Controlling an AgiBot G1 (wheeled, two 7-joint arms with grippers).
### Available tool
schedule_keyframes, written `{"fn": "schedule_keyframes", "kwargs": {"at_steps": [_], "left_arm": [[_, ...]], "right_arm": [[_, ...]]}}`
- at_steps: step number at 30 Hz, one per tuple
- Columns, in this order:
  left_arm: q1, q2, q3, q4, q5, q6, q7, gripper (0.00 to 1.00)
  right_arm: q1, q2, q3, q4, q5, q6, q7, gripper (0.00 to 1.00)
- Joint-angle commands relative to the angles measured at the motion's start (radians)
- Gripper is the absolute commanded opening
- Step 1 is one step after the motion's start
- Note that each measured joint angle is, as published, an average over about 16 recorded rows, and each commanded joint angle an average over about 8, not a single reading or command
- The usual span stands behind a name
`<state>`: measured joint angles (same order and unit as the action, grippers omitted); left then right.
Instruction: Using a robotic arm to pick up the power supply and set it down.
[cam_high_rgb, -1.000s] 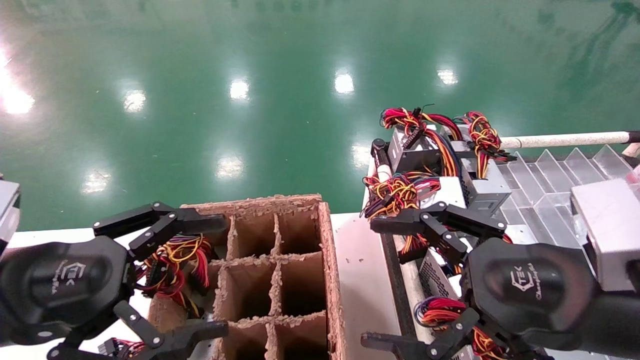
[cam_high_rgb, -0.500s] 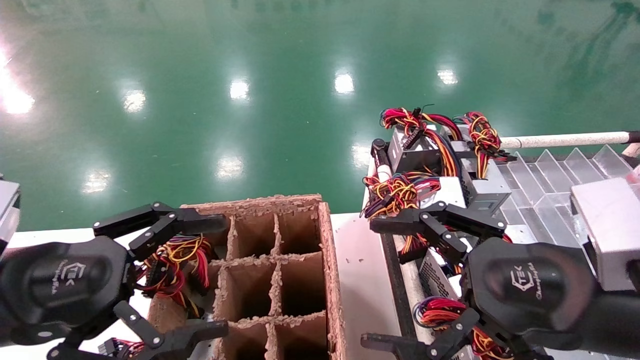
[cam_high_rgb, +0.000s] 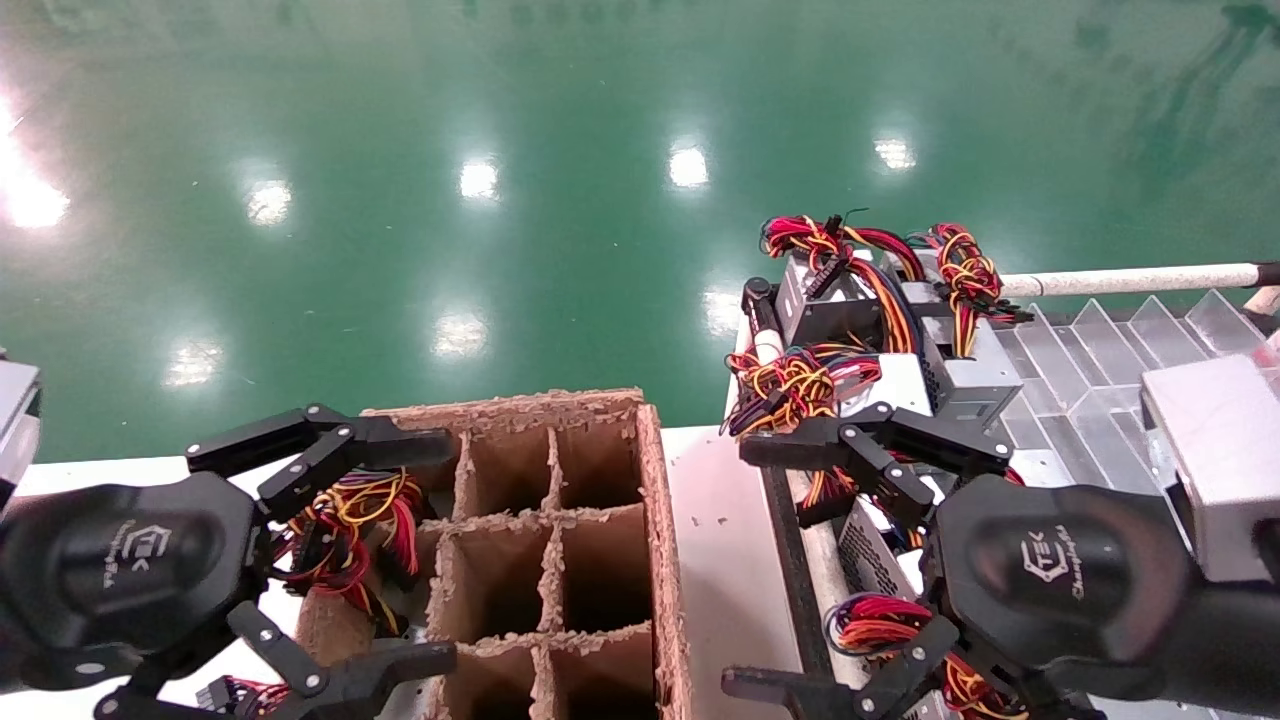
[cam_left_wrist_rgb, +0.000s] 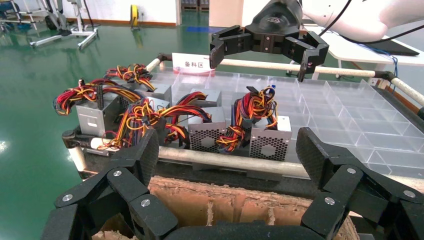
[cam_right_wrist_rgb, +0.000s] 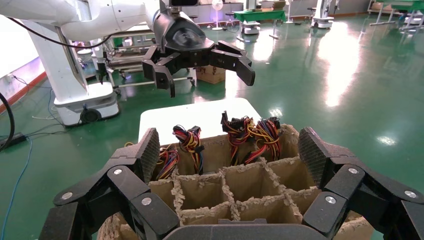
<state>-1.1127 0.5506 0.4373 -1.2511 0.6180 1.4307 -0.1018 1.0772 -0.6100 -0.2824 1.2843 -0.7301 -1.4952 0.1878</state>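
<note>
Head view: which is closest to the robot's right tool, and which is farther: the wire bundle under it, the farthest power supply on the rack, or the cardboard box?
From the right tool, both tools open:
1. The wire bundle, just beneath it at the near end of the rack.
2. The cardboard box, across to its left.
3. The farthest power supply, at the rack's far end.

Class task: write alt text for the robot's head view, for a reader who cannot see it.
Two open black grippers hover, empty: the left gripper over a cardboard divider box holding wire bundles, the right gripper over power supplies in a clear tray. Behind lies green floor.
</note>
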Motion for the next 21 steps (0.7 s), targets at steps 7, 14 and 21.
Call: {"fn": "schedule_keyframes", "kwargs": {"at_steps": [7,14,21], "left_arm": [[0.000,0.000,0.000,0.000,0.000,0.000,0.000,1.00],[0.000,0.000,0.000,0.000,0.000,0.000,0.000,1.00],[0.000,0.000,0.000,0.000,0.000,0.000,0.000,1.00]], "right_arm": [[0.000,0.000,-0.001,0.000,0.000,0.000,0.000,1.00],[0.001,0.001,-0.001,0.000,0.000,0.000,0.000,1.00],[0.001,0.001,-0.001,0.000,0.000,0.000,0.000,1.00]]}}
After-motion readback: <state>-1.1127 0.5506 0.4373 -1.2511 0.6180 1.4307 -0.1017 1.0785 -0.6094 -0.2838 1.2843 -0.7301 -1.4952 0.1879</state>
